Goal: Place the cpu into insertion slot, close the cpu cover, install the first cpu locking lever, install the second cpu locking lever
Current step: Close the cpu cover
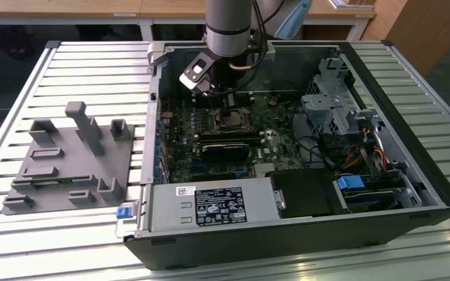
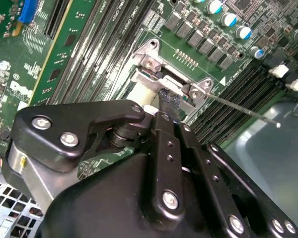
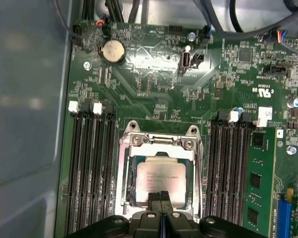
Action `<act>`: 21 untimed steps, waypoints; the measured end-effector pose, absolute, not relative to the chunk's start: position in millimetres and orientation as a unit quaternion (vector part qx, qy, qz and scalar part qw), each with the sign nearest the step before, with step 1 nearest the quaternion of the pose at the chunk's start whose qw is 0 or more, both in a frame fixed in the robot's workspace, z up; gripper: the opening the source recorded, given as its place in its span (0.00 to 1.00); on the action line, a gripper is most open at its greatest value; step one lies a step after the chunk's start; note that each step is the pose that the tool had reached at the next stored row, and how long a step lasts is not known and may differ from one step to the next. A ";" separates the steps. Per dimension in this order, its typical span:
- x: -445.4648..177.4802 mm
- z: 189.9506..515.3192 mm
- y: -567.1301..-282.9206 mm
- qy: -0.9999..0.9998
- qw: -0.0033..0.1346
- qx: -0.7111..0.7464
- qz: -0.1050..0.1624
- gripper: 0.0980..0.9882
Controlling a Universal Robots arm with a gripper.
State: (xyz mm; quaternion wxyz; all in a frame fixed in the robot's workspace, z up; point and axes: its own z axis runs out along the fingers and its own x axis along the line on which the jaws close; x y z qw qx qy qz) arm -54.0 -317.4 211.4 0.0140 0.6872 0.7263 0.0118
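Observation:
The cpu (image 3: 161, 179), a silvery-tan square chip, lies flat in the insertion slot (image 3: 130, 197) on the green board. It also shows in the exterior view as the cpu (image 1: 229, 121). The silver cpu cover (image 3: 125, 171) lies down around the chip as a frame. My gripper (image 3: 161, 196) is shut, its black fingertips pressed together over the chip's near edge, and I see nothing between them. In the second wrist view the gripper (image 2: 169, 99) touches the socket edge. A thin locking lever (image 2: 243, 110) juts out from the socket corner over the memory slots.
Long black memory slots (image 3: 92, 168) flank the socket on both sides. A memory module (image 1: 225, 150) sits just in front of the socket inside the open case (image 1: 412, 117). On the exterior view's left, a grey fixture (image 1: 68, 158) lies on the slatted table.

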 end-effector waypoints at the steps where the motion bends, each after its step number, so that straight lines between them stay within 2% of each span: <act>1: -54.6 210.4 -317.4 0.726 0.014 0.687 0.012 0.01; 21: -48.4 201.6 -317.4 0.726 0.014 0.687 0.012 0.01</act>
